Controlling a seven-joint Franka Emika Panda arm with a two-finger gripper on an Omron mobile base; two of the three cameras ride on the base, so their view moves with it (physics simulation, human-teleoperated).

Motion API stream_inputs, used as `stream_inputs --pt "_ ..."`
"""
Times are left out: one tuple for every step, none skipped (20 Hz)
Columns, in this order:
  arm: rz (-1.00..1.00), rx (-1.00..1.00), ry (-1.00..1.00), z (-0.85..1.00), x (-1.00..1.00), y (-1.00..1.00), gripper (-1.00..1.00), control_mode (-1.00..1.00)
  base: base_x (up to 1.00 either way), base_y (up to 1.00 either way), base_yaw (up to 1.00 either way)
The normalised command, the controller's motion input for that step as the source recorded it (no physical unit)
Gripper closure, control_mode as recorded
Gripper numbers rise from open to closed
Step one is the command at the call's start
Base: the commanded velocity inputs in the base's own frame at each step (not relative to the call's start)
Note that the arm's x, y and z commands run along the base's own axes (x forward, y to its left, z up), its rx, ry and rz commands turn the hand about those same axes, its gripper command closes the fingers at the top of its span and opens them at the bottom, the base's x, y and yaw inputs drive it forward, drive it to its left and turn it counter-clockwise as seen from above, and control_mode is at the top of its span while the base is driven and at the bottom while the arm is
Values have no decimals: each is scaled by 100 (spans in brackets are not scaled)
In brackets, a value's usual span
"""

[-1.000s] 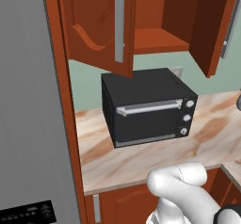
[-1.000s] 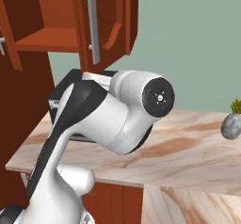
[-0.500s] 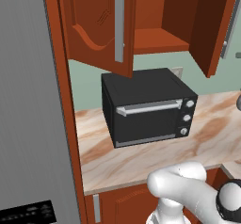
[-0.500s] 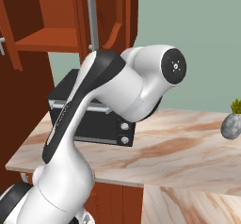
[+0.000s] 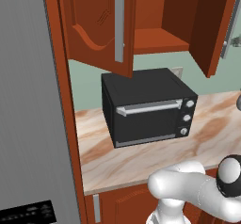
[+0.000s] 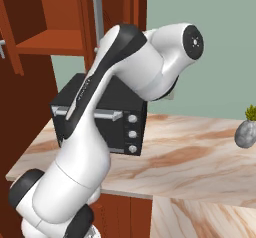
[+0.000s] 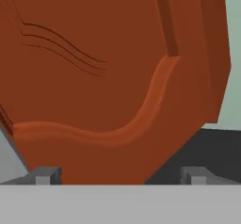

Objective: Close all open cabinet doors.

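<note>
Two tall reddish-brown cabinet doors stand open above the black microwave [image 5: 147, 108]. The left door [image 5: 96, 28] has a silver bar handle [image 5: 119, 20]. The right door [image 5: 214, 28] swings out at the far right. In the right base view the same open doors show as a door [image 6: 122, 9] behind the arm and a door edge [image 6: 9, 32] at the far left. In the hand view a wavy-panelled door [image 7: 103, 77] is close ahead. My gripper [image 7: 120, 177] is open with nothing between its fingertips [image 7: 44, 176], and it does not touch the door.
A grey fridge side [image 5: 28, 110] walls off the left. The marble counter [image 5: 141, 159] carries the microwave, and a small potted plant [image 6: 246, 129] stands on it at the right. The open cabinet's shelf [image 5: 155, 39] is bare. Cabinet doors [image 5: 122, 202] sit below the counter.
My arm has swung upward; in the right base view its elbow has risen and moved right, uncovering the microwave. The cabinet doors have not moved.
</note>
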Motion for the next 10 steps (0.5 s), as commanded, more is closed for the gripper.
stream_inputs --pt "3 0 0 12 21 33 -100 -100 0 0 0" --pt "1 0 0 9 18 43 -100 -100 0 0 0" --pt "0 0 0 1 16 53 -100 -100 0 0 0" --pt "0 0 0 0 18 58 -100 -100 0 0 0" --pt "0 0 0 0 18 66 -100 -100 0 0 0" --pt "0 0 0 0 20 71 -100 -100 0 0 0" --pt "0 0 0 0 21 71 -100 -100 0 0 0" --pt "0 0 0 0 18 72 -100 -100 0 0 0" --pt "0 0 0 0 19 75 -100 -100 0 0 0" --pt "0 0 0 0 21 78 -100 -100 0 0 0"
